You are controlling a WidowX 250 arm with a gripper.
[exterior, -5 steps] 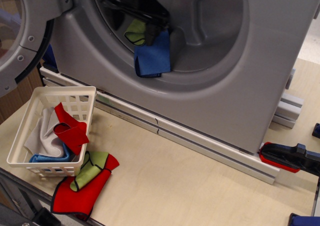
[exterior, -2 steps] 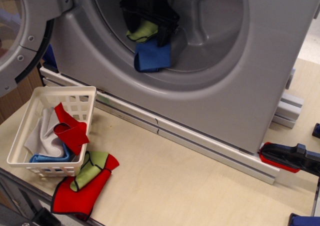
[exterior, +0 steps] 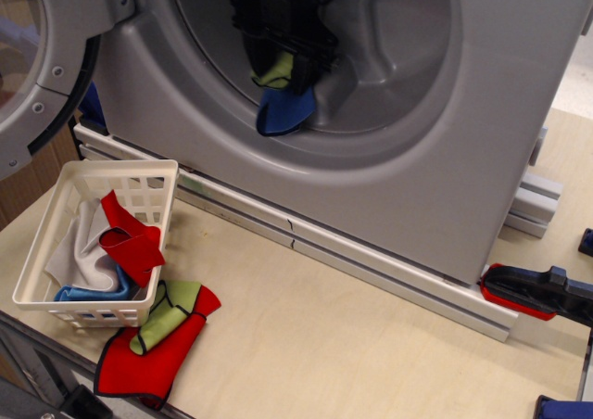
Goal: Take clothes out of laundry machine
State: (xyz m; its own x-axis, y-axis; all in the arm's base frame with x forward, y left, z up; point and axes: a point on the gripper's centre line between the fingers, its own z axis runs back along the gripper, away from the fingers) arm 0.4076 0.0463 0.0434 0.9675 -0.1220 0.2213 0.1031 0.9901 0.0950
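Note:
The silver-grey laundry machine [exterior: 463, 159] fills the upper part of the view, its round glass door [exterior: 37, 67] swung open at the left. My black gripper [exterior: 283, 62] is inside the drum opening, pointing down. It is shut on the olive-green cloth [exterior: 278, 69] and the royal-blue cloth [exterior: 285, 110], which lie bunched at the fingers on the drum's lower lip.
A white slotted basket [exterior: 148, 173] at the left holds a red cloth [exterior: 130, 243], a light-grey cloth [exterior: 83, 257] and a blue one. A red and a green cloth [exterior: 157, 336] lie on the wooden table beside it. A red-and-black clamp [exterior: 533, 294] lies at the right.
The gripper has closed on both cloths. The blue cloth, which lay spread on the drum's lip, now lies bunched.

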